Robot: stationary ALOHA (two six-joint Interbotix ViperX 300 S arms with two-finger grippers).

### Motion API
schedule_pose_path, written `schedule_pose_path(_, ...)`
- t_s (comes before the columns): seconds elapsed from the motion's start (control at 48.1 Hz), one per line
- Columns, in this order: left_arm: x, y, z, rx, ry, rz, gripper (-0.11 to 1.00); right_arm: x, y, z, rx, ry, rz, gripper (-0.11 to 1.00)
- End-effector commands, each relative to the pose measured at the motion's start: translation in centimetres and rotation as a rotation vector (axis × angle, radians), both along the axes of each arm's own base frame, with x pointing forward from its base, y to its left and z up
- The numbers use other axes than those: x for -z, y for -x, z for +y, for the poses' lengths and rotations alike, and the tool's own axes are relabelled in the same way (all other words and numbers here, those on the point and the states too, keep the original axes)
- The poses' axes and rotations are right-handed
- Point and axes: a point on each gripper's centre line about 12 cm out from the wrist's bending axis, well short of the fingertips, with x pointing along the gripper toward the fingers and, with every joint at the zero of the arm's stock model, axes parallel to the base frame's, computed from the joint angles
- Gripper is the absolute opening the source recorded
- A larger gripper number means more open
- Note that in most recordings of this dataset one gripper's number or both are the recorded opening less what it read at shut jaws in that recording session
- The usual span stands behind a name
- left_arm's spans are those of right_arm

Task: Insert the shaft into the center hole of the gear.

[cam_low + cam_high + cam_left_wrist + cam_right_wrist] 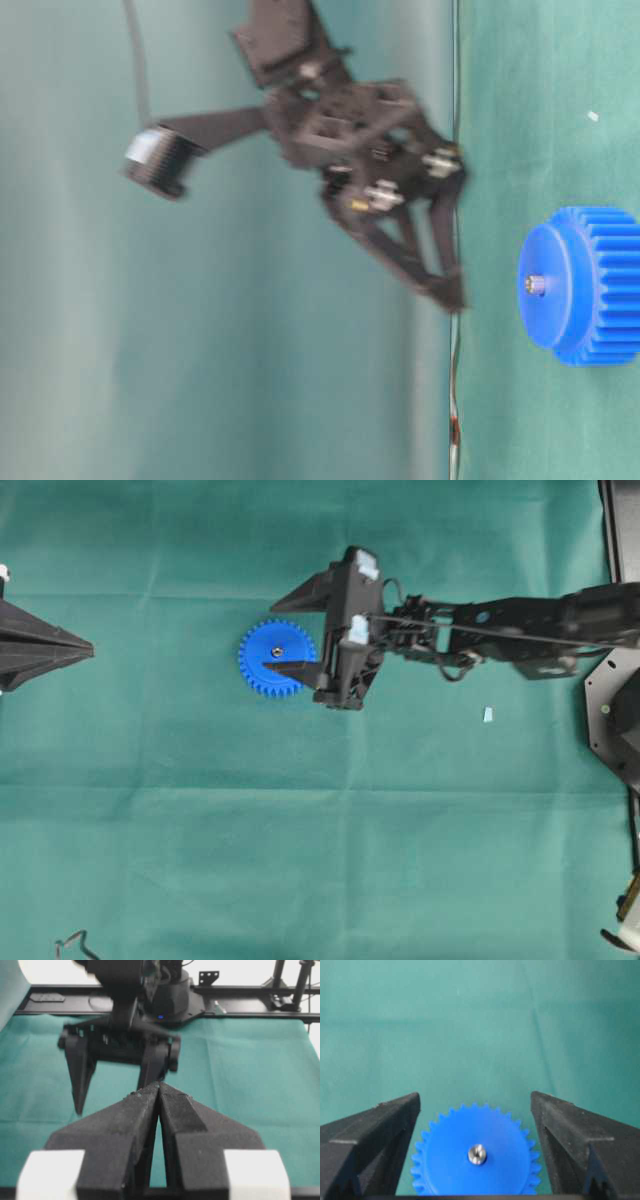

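Note:
The blue gear (290, 675) lies flat on the green cloth. The silver shaft (275, 652) stands in its center hole, shiny end poking above the face (477, 1154); it fills the hole. My right gripper (269, 637) hovers over the gear, open, with a finger on either side and touching nothing. In the right wrist view the gear (445, 1170) sits low between the spread fingers (380, 1125). From table level the shaft (537, 285) juts from the gear (590, 285), apart from the fingers. My left gripper (159, 1085) is shut and empty, far left (90, 650).
A pale light-blue scrap (488, 714) lies on the cloth right of the gear, under the right arm. Black frame parts (612, 710) stand along the right edge. A bent wire piece (75, 942) sits at the bottom left corner.

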Motion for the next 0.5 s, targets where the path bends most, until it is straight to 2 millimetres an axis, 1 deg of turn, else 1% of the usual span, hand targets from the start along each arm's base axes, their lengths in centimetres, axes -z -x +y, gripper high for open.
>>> schedule_pose_path(0.0,-1.3,-0.2,0.0,0.001,0.002,-0.034,0.0,-3.8,0.8,0.0,-0.005,0.019,-0.07,0.87)
schedule_pose_path(0.146,-1.4,-0.2,0.0,0.001,0.002,-0.037,0.0,-6.9,2.6,0.3,-0.021,0.046,-0.11,0.88)
schedule_pose_path(0.249,-1.4,-0.2,0.0,-0.001,0.002,-0.037,0.0,-8.5,4.5,0.6,-0.025,0.058,-0.142,0.88)
schedule_pose_path(0.395,-1.4,-0.2,0.0,0.001,0.002,-0.037,0.0,-9.7,7.1,0.9,-0.023,0.063,-0.184,0.88)
schedule_pose_path(0.478,-1.4,-0.2,0.0,0.001,0.0,-0.035,0.0,-10.0,8.9,1.2,-0.023,0.068,-0.204,0.88)
